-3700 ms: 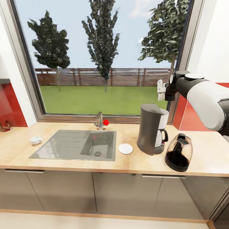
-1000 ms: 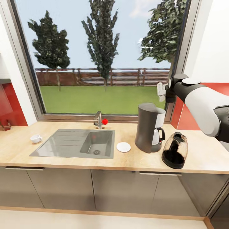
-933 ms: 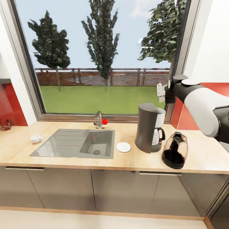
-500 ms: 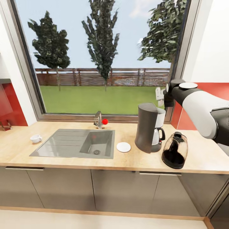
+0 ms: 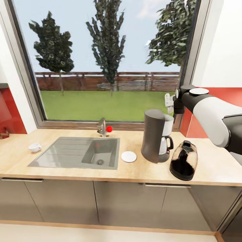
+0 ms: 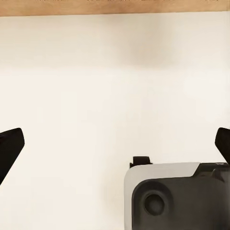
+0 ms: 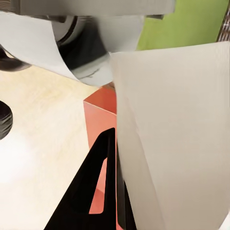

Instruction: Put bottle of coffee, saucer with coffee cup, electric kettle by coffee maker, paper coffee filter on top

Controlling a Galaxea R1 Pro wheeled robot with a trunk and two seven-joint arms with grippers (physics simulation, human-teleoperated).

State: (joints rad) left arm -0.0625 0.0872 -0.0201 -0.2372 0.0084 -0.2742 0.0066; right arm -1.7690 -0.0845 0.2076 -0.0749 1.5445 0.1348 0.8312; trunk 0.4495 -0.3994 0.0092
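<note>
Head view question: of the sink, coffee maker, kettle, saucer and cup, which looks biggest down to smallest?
1. Sink
2. Coffee maker
3. Kettle, though it stands nearer the camera, which flatters it
4. Saucer
5. Cup, close to the saucer in looks

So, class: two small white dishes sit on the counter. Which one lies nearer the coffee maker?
The flat round saucer, just left of the coffee maker; the coffee cup sits far off, beyond the sink.
</note>
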